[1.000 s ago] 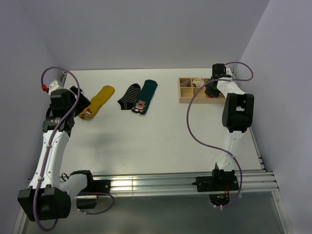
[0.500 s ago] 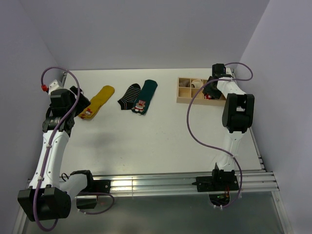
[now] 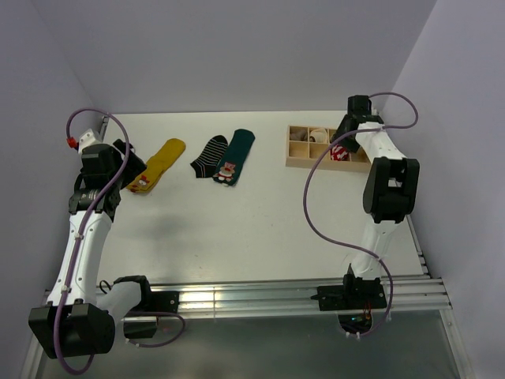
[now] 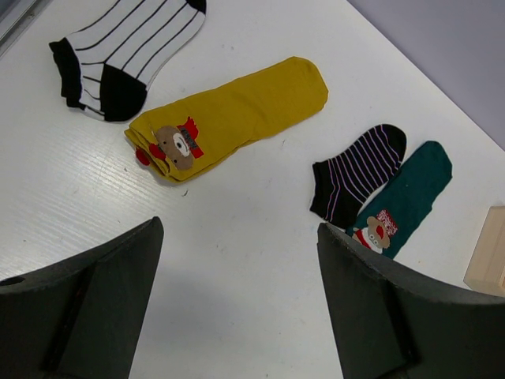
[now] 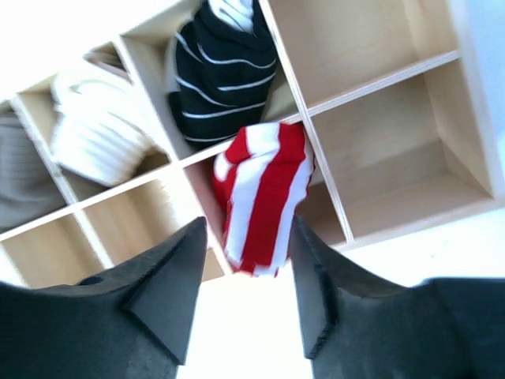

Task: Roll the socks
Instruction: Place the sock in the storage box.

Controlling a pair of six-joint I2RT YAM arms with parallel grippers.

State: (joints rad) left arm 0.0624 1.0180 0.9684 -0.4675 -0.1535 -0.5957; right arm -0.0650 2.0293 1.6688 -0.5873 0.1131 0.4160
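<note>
- White table (image 3: 260,229): flat and matte, with a faint grain in the left wrist view. Everything else rests on it.
- Pale plywood box (image 3: 298,163): shallow and rectangular, cut by thin dividers into square compartments. It sits far right on the table and holds rolled knitwear.
- Left gripper (image 4: 238,237): hangs over the table at far left, jaws spread wide with nothing between them.
- Right gripper (image 5: 246,233): hangs over the box, jaws parted and not pinching anything.
- Yellow sock with a bear figure (image 4: 237,114): lies flat, smooth knit, well apart from the box.
- White sock with thin black stripes (image 4: 130,51): lies flat near the yellow one, with black heel and toe.
- Dark green sock (image 4: 406,193): lies flat, with a small figure near the cuff.
- Black ankle sock with pale stripes (image 4: 359,170): lies flat, its edge touching the green one.
- Black sock with thin white stripes (image 5: 225,79): a rolled lump filling one compartment.
- White ribbed bundle (image 5: 99,130): sits in the neighbouring compartment.
- Red-and-white striped sock (image 5: 264,193): a soft folded lump lying in the compartment next to the black roll's.
- Grey knit bundle (image 5: 12,170): sits at the frame edge, barely seen.
</note>
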